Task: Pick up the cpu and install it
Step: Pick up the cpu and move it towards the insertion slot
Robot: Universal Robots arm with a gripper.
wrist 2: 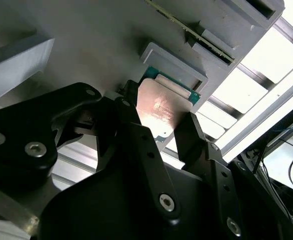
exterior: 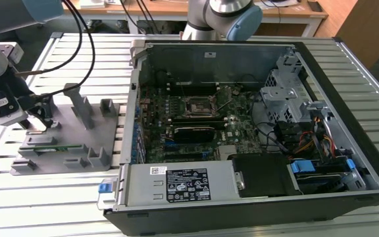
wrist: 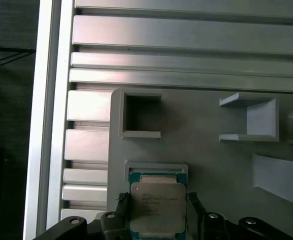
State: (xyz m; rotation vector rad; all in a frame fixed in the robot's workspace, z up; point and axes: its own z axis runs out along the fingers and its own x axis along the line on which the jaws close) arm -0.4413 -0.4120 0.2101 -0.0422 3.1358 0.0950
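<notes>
Hanging low over the grey fixture (exterior: 71,138) on the bench (exterior: 71,49), the gripper (exterior: 37,124) stands at the exterior view's left. In the second wrist view, its fingers (wrist 2: 194,135) are clamped on opposite edges of the cpu (wrist 2: 161,107). In the first wrist view, the cpu sits in the fixture's pocket (wrist: 156,166).

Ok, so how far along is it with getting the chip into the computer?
Early. Nothing is done yet: the chip sits at its pocket in the grey tray, not in the socket. In hand: the gripper is down on it, fingers against two of its sides. Left: the lift, the carry and the seating.
</notes>
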